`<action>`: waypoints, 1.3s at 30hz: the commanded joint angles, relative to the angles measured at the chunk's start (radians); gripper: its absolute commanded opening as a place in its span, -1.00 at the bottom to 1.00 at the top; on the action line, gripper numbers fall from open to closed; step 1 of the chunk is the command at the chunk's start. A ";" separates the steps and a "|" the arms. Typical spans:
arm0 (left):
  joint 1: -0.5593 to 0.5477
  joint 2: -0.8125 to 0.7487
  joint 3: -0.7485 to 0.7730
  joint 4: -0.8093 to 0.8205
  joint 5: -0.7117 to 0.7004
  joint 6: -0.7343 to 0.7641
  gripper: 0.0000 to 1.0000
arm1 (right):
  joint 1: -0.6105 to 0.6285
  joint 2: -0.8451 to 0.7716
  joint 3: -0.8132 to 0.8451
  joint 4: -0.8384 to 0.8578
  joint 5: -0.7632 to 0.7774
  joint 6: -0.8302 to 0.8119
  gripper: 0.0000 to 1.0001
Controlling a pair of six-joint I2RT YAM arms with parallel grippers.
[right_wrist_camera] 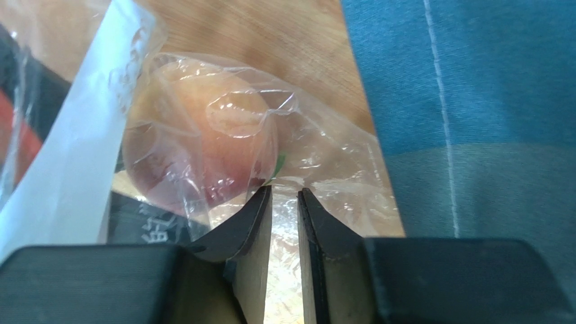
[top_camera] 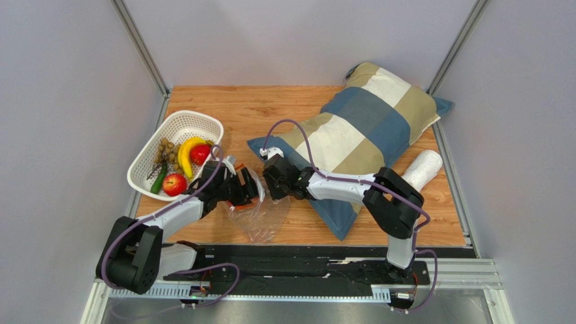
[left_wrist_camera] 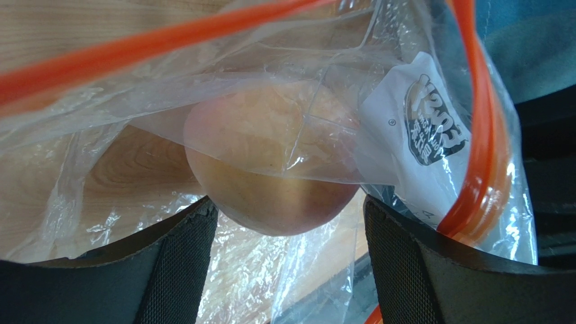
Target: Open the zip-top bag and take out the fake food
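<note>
Left arm: reached forward and inward from the near-left base, forearm low over the wooden surface (top_camera: 230, 108), left gripper (top_camera: 250, 189) at the bag's mouth.
Left jaws: released, spread wide, tips on either side of the peach (left_wrist_camera: 270, 169); contact through the film could not be told.
Right arm: elbow raised above the pillow's (top_camera: 365, 128) near corner, forearm running leftward, right gripper (top_camera: 272, 181) facing the left one.
Right jaws: nearly together, with nothing gripped between them.
Bag: crumpled on the surface at and just nearer than the two grippers, with an orange-red zipper strip (left_wrist_camera: 135, 47) and a white label (left_wrist_camera: 419, 128).
Peach: inside the bag, just beyond the right fingers (right_wrist_camera: 253, 223).
Other fake food: banana (top_camera: 187, 152), red apples (top_camera: 174, 183), grape bunch (top_camera: 165, 152) and green vegetable (top_camera: 159, 181), all in the white mesh basket (top_camera: 196, 118) at the left.
Surface: patchwork pillow across the right, white roll (top_camera: 422, 169) beside it.
Room: pale grey walls on three sides.
</note>
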 commanded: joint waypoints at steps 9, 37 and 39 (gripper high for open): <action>-0.004 0.088 0.078 0.052 -0.110 0.078 0.21 | -0.022 -0.001 -0.042 0.111 -0.089 0.059 -0.62; -0.004 -0.161 0.133 -0.212 -0.231 0.121 -0.06 | -0.070 0.037 0.211 -0.064 0.001 -0.039 -0.70; -0.004 -0.164 0.142 -0.248 -0.231 0.114 -0.21 | -0.070 0.084 0.256 -0.093 0.017 -0.060 -0.70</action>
